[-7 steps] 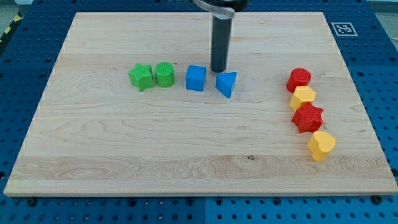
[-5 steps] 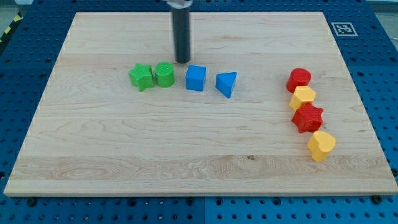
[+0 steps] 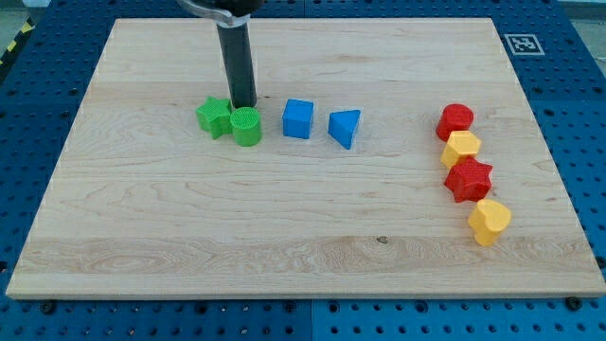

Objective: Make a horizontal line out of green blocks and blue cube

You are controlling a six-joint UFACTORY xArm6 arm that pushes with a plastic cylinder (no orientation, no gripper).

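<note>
Blocks nearest the frame's bottom sit at the right of the table (image 3: 189, 256): a yellow block (image 3: 490, 222), then upward a red star (image 3: 469, 180), a yellow block (image 3: 461, 148) and a red block (image 3: 454, 119), touching in a chain. Farther up, left of centre, a row runs green star (image 3: 214, 116), green cylinder (image 3: 246, 126) touching it and slightly lower, blue cube (image 3: 297, 119) apart, blue wedge (image 3: 345, 127). My tip (image 3: 243, 106) touches the cylinder's upper edge, beside the star; no claw exists, only a rod.
</note>
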